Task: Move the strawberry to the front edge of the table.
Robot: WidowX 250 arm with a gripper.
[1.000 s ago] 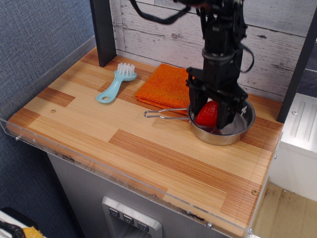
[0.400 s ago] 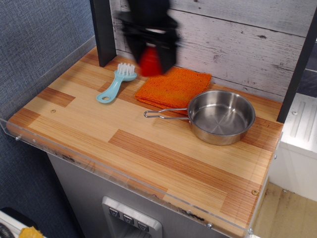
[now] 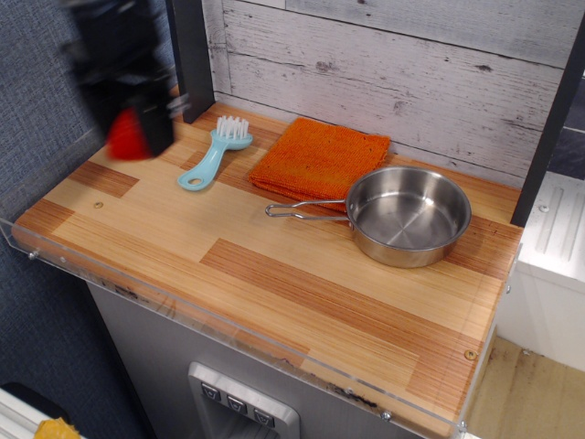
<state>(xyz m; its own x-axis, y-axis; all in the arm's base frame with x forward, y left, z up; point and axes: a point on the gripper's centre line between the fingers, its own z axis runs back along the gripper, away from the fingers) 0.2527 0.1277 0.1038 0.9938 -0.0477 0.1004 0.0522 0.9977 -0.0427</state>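
Note:
My gripper (image 3: 130,135) is at the far left, blurred by motion, held in the air over the table's left side. It is shut on the red strawberry (image 3: 128,136), which shows between the dark fingers. The light wooden table (image 3: 274,274) has a clear acrylic rim along its front edge. The steel pan (image 3: 407,216) stands at the right with nothing in it.
An orange cloth (image 3: 315,155) lies at the back middle. A light blue brush (image 3: 215,152) lies left of it. A dark post (image 3: 190,55) stands at the back left, close to the gripper. A whitewashed plank wall (image 3: 384,64) runs behind.
The gripper lifted the strawberry out of the pan and carried it left, past the cloth and brush, to the table's left side. The pan now holds nothing.

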